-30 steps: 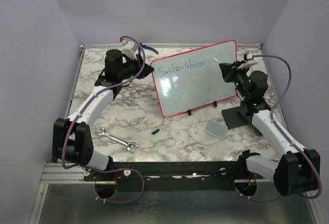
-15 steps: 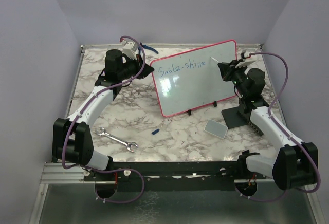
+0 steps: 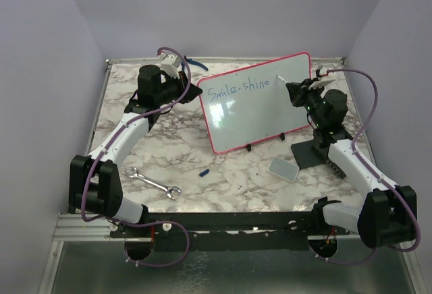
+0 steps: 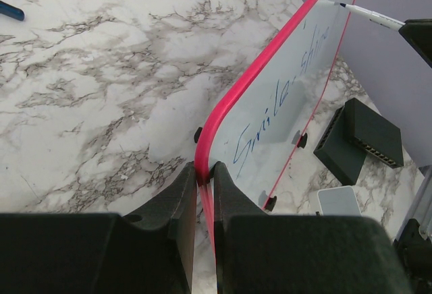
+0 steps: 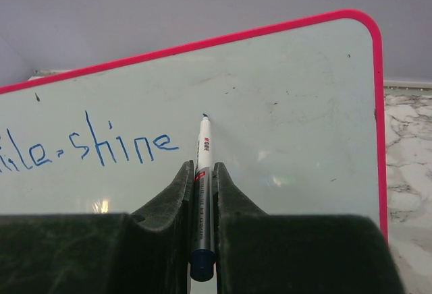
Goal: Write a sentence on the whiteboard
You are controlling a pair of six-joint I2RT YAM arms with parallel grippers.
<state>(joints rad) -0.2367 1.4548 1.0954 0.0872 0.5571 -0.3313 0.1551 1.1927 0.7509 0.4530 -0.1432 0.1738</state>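
The whiteboard (image 3: 260,108) stands tilted on black feet at the table's back, red-pink frame around it. Blue writing (image 3: 237,89) on it reads "Smile-shine"; the right wrist view shows its end, "ile-shine" (image 5: 94,151). My left gripper (image 3: 191,86) is shut on the board's left frame edge (image 4: 206,166). My right gripper (image 3: 293,86) is shut on a white marker (image 5: 202,172), whose blue tip (image 5: 204,115) sits at the board just right of "shine" (image 4: 341,4).
A wrench (image 3: 153,183) lies at the front left. A blue cap (image 3: 204,171) lies before the board. A grey pad (image 3: 283,168) and a black block (image 3: 312,154) lie at the right. A blue object (image 3: 196,63) lies behind the left gripper.
My right gripper with the marker has moved slightly left toward the board, bringing the tip to the board right of "shine". The left arm and the board have not moved.
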